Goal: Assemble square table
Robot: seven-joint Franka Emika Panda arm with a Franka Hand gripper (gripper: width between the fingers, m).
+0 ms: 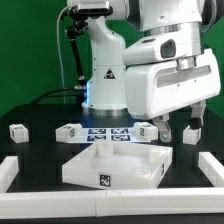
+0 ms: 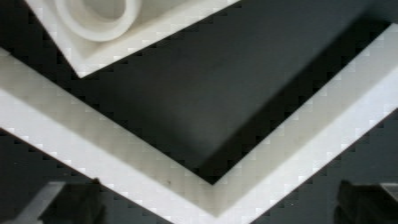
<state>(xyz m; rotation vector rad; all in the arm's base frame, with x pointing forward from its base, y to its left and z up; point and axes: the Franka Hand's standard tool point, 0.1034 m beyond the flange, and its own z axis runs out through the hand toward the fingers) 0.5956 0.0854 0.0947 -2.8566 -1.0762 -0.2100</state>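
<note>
The white square tabletop (image 1: 112, 163) with a raised rim lies in the middle of the black table, a tag on its front side. Short white tagged legs (image 1: 68, 130) lie in a row behind it, one at the far left (image 1: 17, 130) and one (image 1: 146, 130) just beside my gripper. My gripper (image 1: 178, 130) hangs over the exterior view's right side, open and empty. In the wrist view the gripper (image 2: 214, 208) has its dark fingers (image 2: 63, 203) wide apart at the frame edges. Between them is a white bar corner (image 2: 214, 200). A white part with a round hole (image 2: 98, 25) shows farther off.
The marker board (image 1: 105, 134) lies in front of the robot base (image 1: 105, 80). Long white border bars run along the left (image 1: 8, 170), right (image 1: 210, 168) and front (image 1: 100, 207) of the work area. A green wall stands behind.
</note>
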